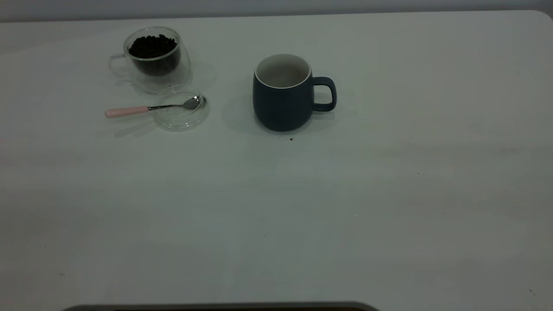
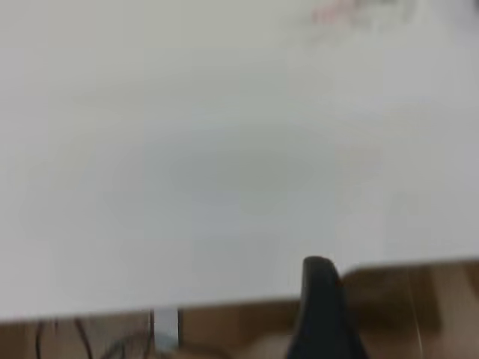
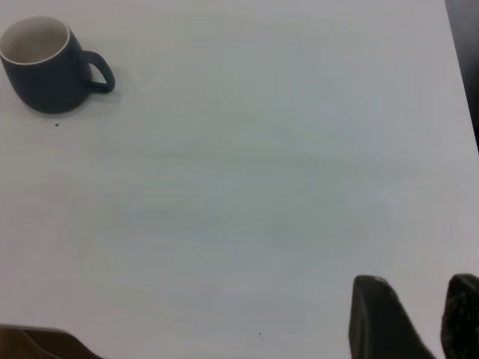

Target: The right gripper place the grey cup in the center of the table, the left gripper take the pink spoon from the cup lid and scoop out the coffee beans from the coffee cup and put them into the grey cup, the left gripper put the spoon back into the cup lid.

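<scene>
Mug (image 1: 283, 101) is seen upright mid-desk (image 1: 302, 216), spoon (image 1: 151, 108) laid across lid (image 1: 181, 113); right tool (image 3: 415, 318) narrowly parted, left tool open.

Table (image 1: 389, 207) bears grey cup (image 1: 283, 101), coffee cup (image 1: 153, 58), cup lid (image 1: 181, 113)

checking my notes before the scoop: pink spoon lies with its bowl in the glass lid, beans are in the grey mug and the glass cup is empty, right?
Not quite: the containers are swapped. The exterior view shows the coffee beans heaped in the clear coffee cup, while the grey cup is empty, its pale inside bare. The pink spoon does lie with its bowl in the cup lid.
</scene>
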